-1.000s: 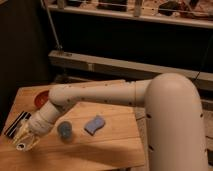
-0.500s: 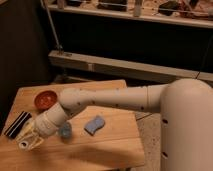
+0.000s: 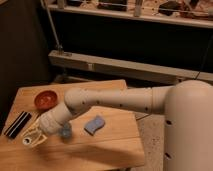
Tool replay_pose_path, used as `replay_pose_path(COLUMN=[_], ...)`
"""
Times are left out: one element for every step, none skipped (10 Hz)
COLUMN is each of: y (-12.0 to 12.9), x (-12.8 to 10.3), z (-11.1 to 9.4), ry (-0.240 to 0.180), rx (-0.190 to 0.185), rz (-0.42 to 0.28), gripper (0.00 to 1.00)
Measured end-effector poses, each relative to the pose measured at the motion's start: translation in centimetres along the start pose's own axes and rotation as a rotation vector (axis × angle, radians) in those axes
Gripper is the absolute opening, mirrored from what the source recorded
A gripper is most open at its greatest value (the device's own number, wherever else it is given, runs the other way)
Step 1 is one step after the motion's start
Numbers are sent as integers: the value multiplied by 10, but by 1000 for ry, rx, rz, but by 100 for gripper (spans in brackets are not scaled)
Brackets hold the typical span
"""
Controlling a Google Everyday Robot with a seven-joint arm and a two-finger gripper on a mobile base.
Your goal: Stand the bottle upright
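My gripper [image 3: 33, 137] is well above the front left part of the wooden table [image 3: 115, 145], at the end of the white arm that reaches in from the right. A pale whitish shape with a dark round end [image 3: 27, 141] sits right at the gripper's tip. It may be the bottle, held well above the table top, but I cannot tell it apart from the gripper. The small blue cup [image 3: 65, 131] stands upright just right of the gripper, next to the wrist.
A flat blue sponge-like pad [image 3: 94, 124] lies right of the cup. A red bowl [image 3: 46, 99] sits at the back left. A black striped flat object [image 3: 17, 124] lies at the left edge. A dark shelf and rail stand behind the table.
The gripper has shifted a little to the right along the table's front left, toward the blue cup. The forearm still lies at much the same height and slope above the table.
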Motion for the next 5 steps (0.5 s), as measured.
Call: replay_pose_path(y=[3,7,9,13,15], x=[-2,-6,-9,-13,-17], z=[0,-1,-2,-4,-7], ry=[1,6,10,13,14], rx=[4,11,13,14,15], rz=[14,30,40,51,62], gripper=[8,8,8,8,8])
